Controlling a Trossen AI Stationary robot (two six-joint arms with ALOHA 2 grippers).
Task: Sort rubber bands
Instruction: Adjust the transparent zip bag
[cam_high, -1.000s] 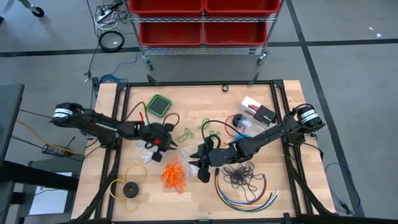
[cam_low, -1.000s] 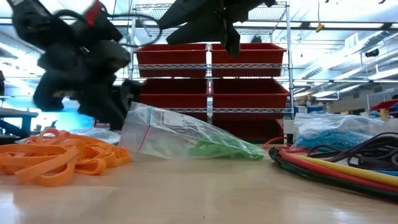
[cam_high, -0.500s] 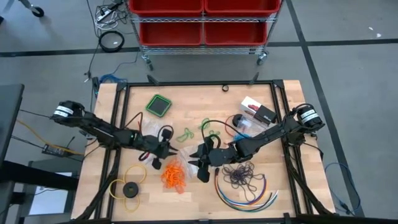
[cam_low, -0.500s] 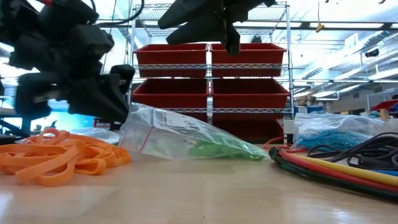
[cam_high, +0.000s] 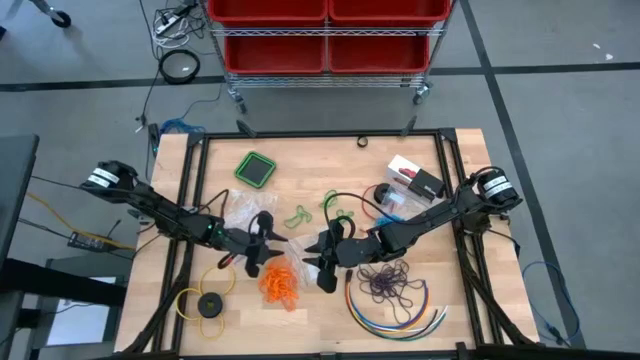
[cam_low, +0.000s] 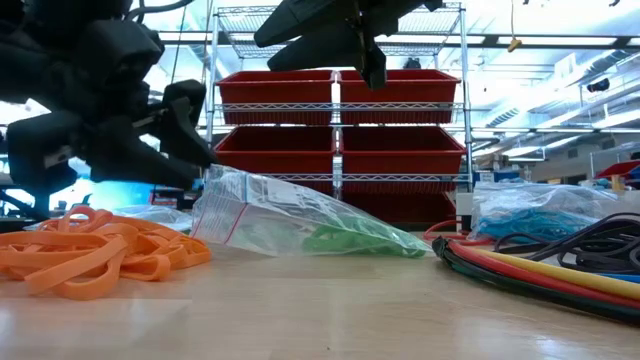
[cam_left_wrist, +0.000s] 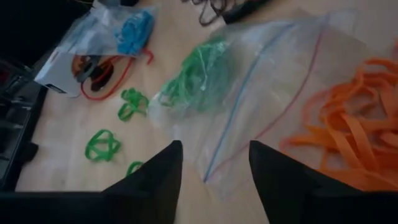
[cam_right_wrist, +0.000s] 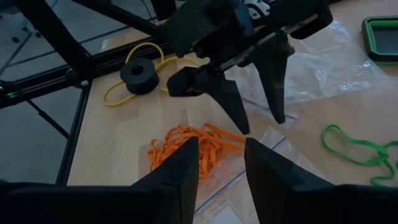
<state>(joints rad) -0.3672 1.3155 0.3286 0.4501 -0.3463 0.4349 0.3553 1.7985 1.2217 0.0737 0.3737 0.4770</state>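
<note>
Low view: spread left claw (cam_low: 185, 125) dark and blurred above orange rubber bands (cam_low: 90, 262), partly cropped.

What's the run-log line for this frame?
left pincer: open, empty, above orange rubber bands | right pincer: open, empty, beside the pile | clear bag: holds green bands

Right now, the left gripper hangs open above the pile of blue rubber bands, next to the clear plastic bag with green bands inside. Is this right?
Only the colour is wrong: the pile of rubber bands is orange, as the right wrist view shows. The left gripper does hang open above it, next to the clear plastic bag with green bands inside.
</note>
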